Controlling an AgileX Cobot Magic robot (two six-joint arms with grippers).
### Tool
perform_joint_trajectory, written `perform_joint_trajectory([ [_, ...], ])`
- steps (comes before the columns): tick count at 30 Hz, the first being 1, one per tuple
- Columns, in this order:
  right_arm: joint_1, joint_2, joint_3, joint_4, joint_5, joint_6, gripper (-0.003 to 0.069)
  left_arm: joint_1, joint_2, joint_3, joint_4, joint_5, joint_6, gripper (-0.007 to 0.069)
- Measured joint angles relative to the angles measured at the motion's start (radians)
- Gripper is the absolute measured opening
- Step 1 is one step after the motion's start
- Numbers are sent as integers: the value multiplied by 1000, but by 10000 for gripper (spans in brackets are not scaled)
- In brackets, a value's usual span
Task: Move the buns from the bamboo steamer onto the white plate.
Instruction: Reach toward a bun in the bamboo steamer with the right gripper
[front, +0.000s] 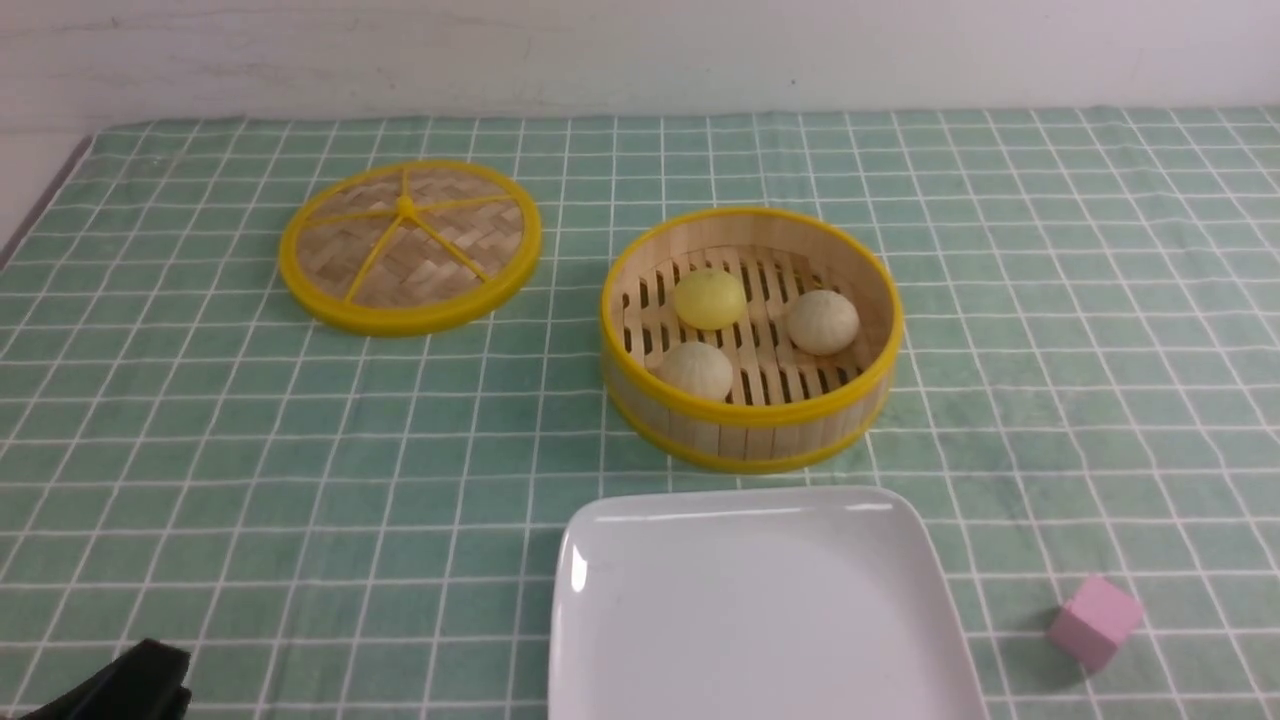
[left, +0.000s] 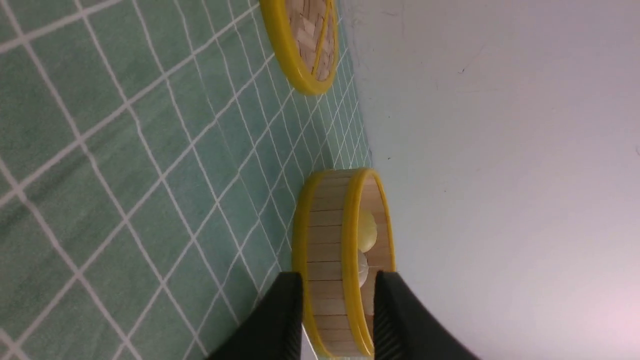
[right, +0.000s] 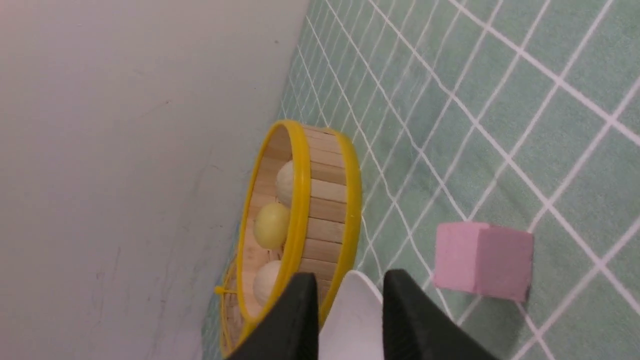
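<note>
The three buns, one yellow (front: 710, 299) and two beige (front: 822, 322) (front: 697, 371), sit apart on the slatted floor of the steamer (front: 752, 440), beyond the plate (front: 765, 610) on the counter (front: 400, 480). They look light and perhaps slightly soft, apt to roll if nudged, so each is best taken around its widest part with a gentle squeeze from above. The left tool (left: 339, 280) and right tool (right: 352, 280) each stand partly open with nothing between the tips.

Steamer (front: 753, 438) open above; raised rim rings buns (front: 711, 299). Tiles bare left of plate (front: 765, 610).
</note>
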Motion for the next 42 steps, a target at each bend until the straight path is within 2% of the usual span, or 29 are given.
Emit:
perform_joint_trajectory([
  [1, 0, 0, -62, 2, -33, -93, 129, 0, 0, -70, 5, 10, 61, 175],
  [3, 0, 8, -105, 1, -55, -169, 90, 0, 7, -113, 16, 19, 107, 134],
  [4, 0, 49, -202, -17, -61, -295, 13, 0, 51, -203, 46, 54, 174, 63],
  [5, 0, 90, -252, -34, -45, -364, -6, 0, 90, -247, 71, 90, 207, 35],
  [6, 0, 141, -293, -53, -9, -427, -10, 0, 128, -271, 91, 128, 227, 20],
  [9, 0, 261, -384, -91, 112, -514, -6, 0, 227, -340, 138, 234, 254, 4],
  [11, 0, 487, -512, -155, 365, -567, 1, 0, 391, -426, 205, 420, 277, 1],
  [14, 0, 698, -607, -189, 570, -588, 2, 0, 529, -475, 248, 539, 319, 1],
  [15, 5, 856, -676, -175, 683, -645, 3, 0, 628, -501, 272, 601, 382, 1],
  [16, 18, 945, -718, -144, 722, -716, 5, 0, 685, -514, 281, 629, 414, 1],
  [18, 37, 1006, -749, -95, 737, -786, 7, 0, 717, -520, 281, 642, 444, 1],
  [19, 73, 1078, -792, 3, 737, -887, 12, 0, 769, -526, 279, 656, 479, 1],
  [22, 171, 1214, -898, 142, 709, -1030, 28, 0, 824, -527, 263, 664, 531, 1],
  [24, 206, 1258, -940, 150, 694, -1044, 36, 0, 831, -527, 255, 664, 540, 1],
  [26, 291, 1377, -1073, 98, 652, -1026, 69, 0, 836, -528, 246, 665, 551, 1],
  [27, 303, 1396, -1083, 81, 645, -1017, 73, 0, 836, -528, 245, 666, 551, 1],
  [29, 372, 1517, -1219, -65, 604, -931, 120, 0, 836, -530, 243, 673, 556, 5],
  [30, 377, 1526, -1230, -77, 600, -923, 125, 0, 836, -530, 243, 673, 556, 6],
  [32, 421, 1649, -1366, -238, 566, -808, 192, 0, 836, -531, 243, 676, 557, 12],
  [37, 438, 1854, -1575, -490, 539, -589, 330, 0, 836, -532, 243, 676, 558, 18],
  [38, 438, 1861, -1583, -500, 539, -580, 335, 0, 836, -532, 243, 676, 558, 18],
  [39, 438, 1910, -1634, -570, 539, -520, 370, 0, 836, -532, 243, 675, 558, 20],
  [42, 438, 1995, -1698, -698, 519, -427, 397, 0, 836, -532, 243, 668, 558, 23],
])
